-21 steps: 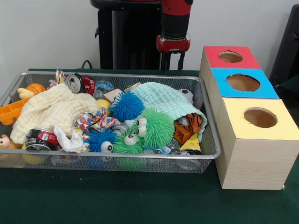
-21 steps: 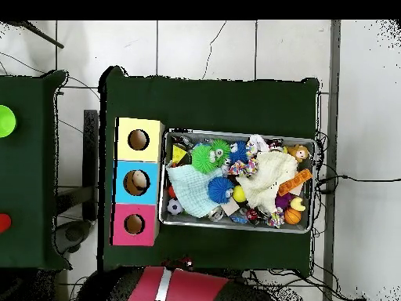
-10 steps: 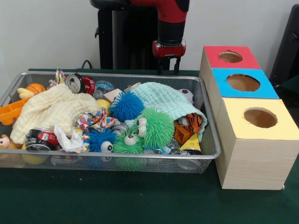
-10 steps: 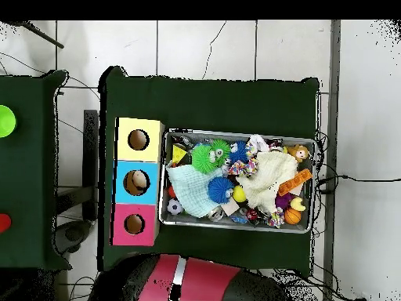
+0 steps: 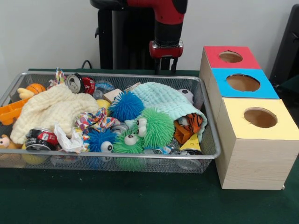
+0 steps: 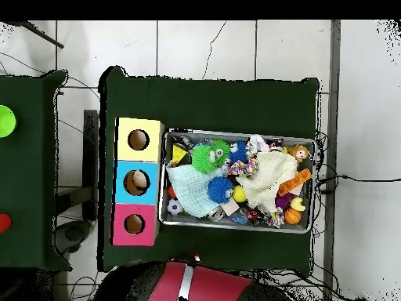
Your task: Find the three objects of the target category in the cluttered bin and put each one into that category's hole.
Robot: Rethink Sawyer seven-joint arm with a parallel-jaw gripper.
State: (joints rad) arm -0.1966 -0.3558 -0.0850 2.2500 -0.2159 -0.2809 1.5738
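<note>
Bin (image 5: 208,140): wire mesh, full of toys, cans and cloths, on the dark green tabletop (image 5: 117,196).
Boxes (image 5: 254,140): red, blue and yellow tops, each holed, just beside the bin.
Gripper (image 5: 164,70): above the bin's far rim, empty; fingers wide open.
Floor (image 6: 235,47): pale tiles.
Wall (image 5: 42,32): plain grey.

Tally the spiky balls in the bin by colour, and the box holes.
Blue spiky balls: 2
Green spiky balls: 2
Box holes: 3 (red, blue, yellow)
Total: 7
</note>
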